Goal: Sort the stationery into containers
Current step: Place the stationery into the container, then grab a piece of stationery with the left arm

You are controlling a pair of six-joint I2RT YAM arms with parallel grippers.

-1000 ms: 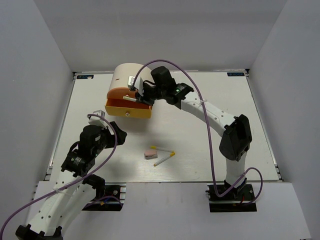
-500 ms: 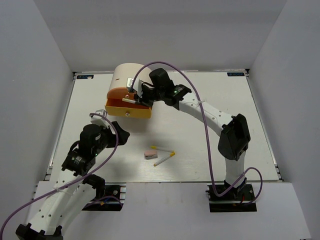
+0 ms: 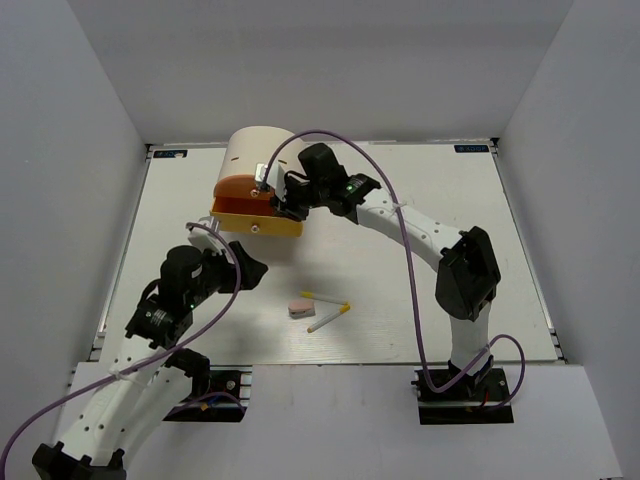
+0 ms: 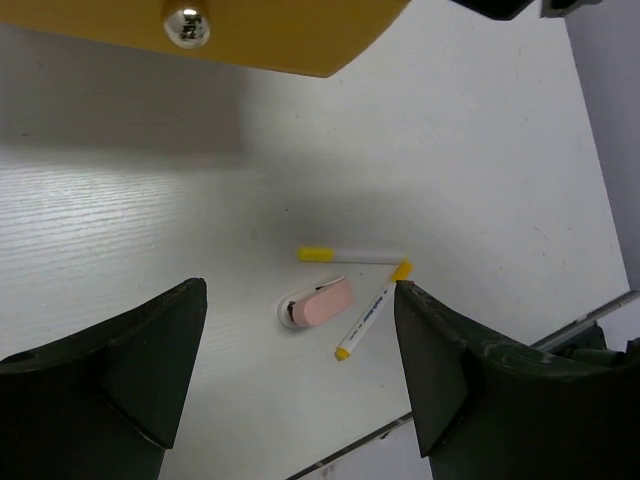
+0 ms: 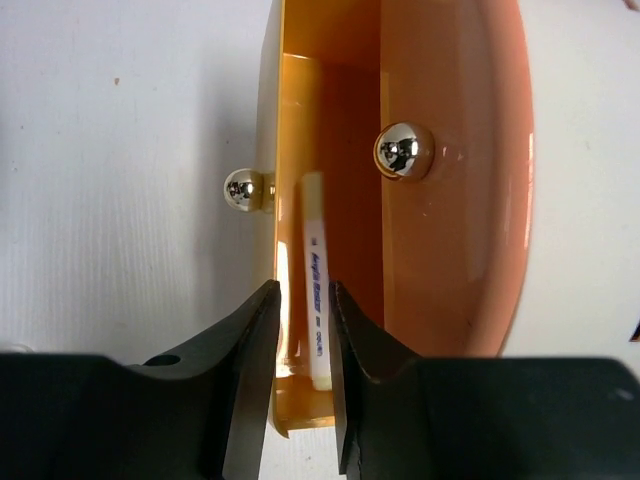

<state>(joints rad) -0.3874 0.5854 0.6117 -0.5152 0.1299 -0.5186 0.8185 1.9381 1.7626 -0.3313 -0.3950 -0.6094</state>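
1. A cream half-cylinder chest [image 3: 258,150] sits near the far edge of the table [image 3: 170,215], left of the middle. Its yellow drawer [image 3: 255,222] stands pulled out toward the near edge, below the orange drawer [image 3: 243,187].
2. The right arm reaches across to the drawer fronts. In the top view the arm and its purple cable [image 3: 325,132] hide the right ends of both drawers.
3. The right gripper [image 5: 303,300] hangs over the yellow drawer. Its fingers stand narrowly apart on either side of a white pen [image 5: 314,230] lying lengthwise inside. A thin gap shows on one side, and I cannot tell whether they pinch the pen.
4. The left gripper [image 3: 246,268] hovers just on the near side of the yellow drawer, fingers spread wide, holding nothing.
5. Counted: two drawers, two shiny round knobs [image 5: 404,150], three pens, one pink stapler [image 4: 322,301].
6. The stapler lies near the near edge, about midway along it. Just to its right lie two yellow-tipped pens [image 4: 350,255], their right ends close together.
7. Only the right wrist view shows the pen inside the drawer. The left wrist and top views make out the yellow tips. Only the top view shows the whole chest.
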